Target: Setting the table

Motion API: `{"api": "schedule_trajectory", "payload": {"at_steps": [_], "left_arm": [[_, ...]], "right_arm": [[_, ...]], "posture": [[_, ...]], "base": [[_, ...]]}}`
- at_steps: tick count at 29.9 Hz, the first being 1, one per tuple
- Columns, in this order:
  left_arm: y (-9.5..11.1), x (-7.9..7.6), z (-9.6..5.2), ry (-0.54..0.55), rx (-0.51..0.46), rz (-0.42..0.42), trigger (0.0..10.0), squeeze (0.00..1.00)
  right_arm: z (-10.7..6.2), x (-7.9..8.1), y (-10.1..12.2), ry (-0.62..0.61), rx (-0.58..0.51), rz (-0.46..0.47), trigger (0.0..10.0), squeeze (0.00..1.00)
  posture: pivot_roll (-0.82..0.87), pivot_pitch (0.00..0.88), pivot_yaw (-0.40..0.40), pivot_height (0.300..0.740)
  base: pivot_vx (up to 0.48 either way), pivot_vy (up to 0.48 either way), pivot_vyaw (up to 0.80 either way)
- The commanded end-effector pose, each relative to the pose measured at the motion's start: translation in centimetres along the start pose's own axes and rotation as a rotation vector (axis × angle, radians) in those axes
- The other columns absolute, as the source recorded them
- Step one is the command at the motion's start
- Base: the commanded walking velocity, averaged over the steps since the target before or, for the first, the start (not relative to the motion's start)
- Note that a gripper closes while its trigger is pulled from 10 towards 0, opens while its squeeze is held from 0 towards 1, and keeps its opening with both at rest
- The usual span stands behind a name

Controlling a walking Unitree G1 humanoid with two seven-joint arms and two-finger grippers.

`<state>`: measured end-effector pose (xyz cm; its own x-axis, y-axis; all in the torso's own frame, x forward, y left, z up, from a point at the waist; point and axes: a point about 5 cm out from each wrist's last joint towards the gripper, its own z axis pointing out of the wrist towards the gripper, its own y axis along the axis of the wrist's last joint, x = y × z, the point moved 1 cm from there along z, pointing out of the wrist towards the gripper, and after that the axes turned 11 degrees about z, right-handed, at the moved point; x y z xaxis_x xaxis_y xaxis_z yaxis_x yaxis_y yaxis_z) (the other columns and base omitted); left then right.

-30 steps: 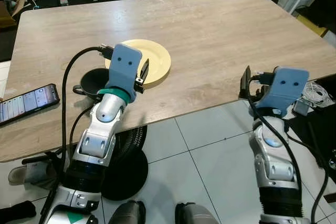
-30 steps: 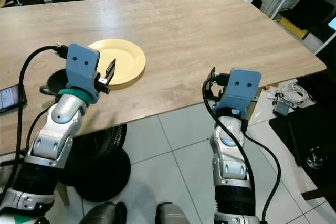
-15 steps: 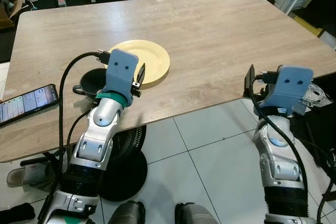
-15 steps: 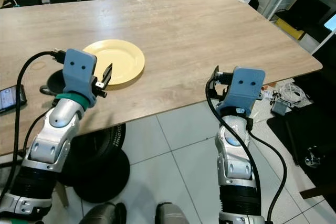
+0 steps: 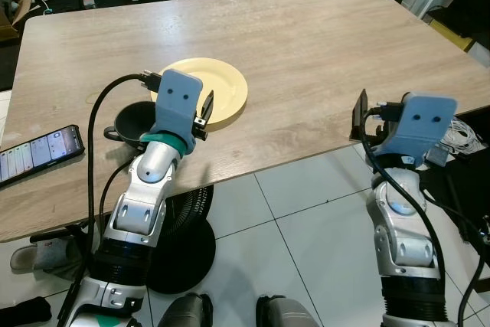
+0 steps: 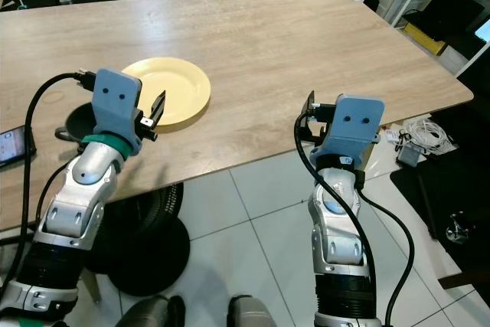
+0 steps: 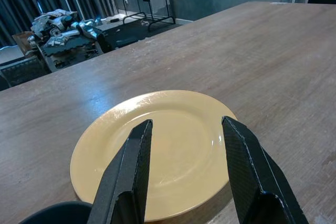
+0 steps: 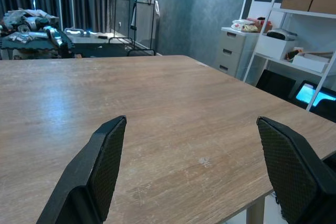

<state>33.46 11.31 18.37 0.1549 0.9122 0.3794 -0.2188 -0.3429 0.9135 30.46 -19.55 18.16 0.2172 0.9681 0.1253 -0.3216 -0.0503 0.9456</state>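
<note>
Our left gripper (image 7: 186, 174) fingers apart just above the yellow plate (image 5: 214, 93), black cup (image 5: 134, 120) beside it, our right gripper (image 8: 197, 179) spread wide at the wooden table (image 5: 321, 44) edge

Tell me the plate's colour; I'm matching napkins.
Pale yellow, plain. The plate shows best in the left wrist view.

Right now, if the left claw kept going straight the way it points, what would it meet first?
Most likely the yellow plate. The left claw is open, just above the wooden table, with the plate's near rim ahead between its fingers. How high it hovers over the rim is unclear, so it might skim over.
</note>
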Motion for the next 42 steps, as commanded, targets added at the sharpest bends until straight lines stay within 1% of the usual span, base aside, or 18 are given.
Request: {"api": "schedule_trajectory", "payload": {"at_steps": [1, 5, 10, 34, 36, 39, 42], "left_arm": [[0.0, -0.4, 0.1, -0.009, 0.002, -0.004, 10.0, 0.0], [-0.1, -0.4, 0.2, -0.008, 0.005, -0.007, 10.0, 0.0], [-0.1, -0.5, 0.3, -0.007, 0.008, -0.013, 10.0, 0.0], [0.1, -0.5, 0.5, -0.003, 0.005, -0.017, 10.0, 0.0], [0.1, -0.6, 0.6, -0.008, 0.003, -0.02, 10.0, 0.0], [0.1, -1.1, 0.9, -0.025, 0.001, -0.027, 10.0, 0.0], [0.3, -1.3, 0.9, -0.031, -0.004, -0.031, 10.0, 0.0]], "right_arm": [[-0.1, -0.6, -0.2, -0.018, 0.013, -0.016, 10.0, 0.0], [-0.2, -0.9, -0.3, -0.028, 0.017, -0.02, 10.0, 0.0], [-0.7, -0.6, -0.5, -0.012, 0.029, -0.026, 10.0, 0.0], [-0.9, -0.5, -0.7, -0.016, 0.041, -0.022, 10.0, 0.0], [-1.0, -0.6, -0.7, -0.017, 0.041, -0.022, 10.0, 0.0], [-1.3, -1.1, -0.5, -0.031, 0.041, -0.031, 10.0, 0.0], [-1.4, -1.2, -0.5, -0.033, 0.04, -0.034, 10.0, 0.0]], "posture": [[-0.04, 0.0, 0.032, 0.74], [-0.05, 0.0, 0.037, 0.74], [-0.05, 0.0, 0.038, 0.74], [-0.06, 0.0, 0.048, 0.74], [-0.08, 0.0, 0.053, 0.74], [-0.09, 0.0, 0.06, 0.74], [-0.1, 0.0, 0.058, 0.74]], "base": [[0.0, 0.0, 0.0], [0.0, 0.0, 0.0], [0.0, 0.0, 0.0], [-0.283, 0.0, 0.0], [-0.296, 0.0, 0.0], [-0.295, 0.0, 0.0], [-0.294, 0.0, 0.0]]}}
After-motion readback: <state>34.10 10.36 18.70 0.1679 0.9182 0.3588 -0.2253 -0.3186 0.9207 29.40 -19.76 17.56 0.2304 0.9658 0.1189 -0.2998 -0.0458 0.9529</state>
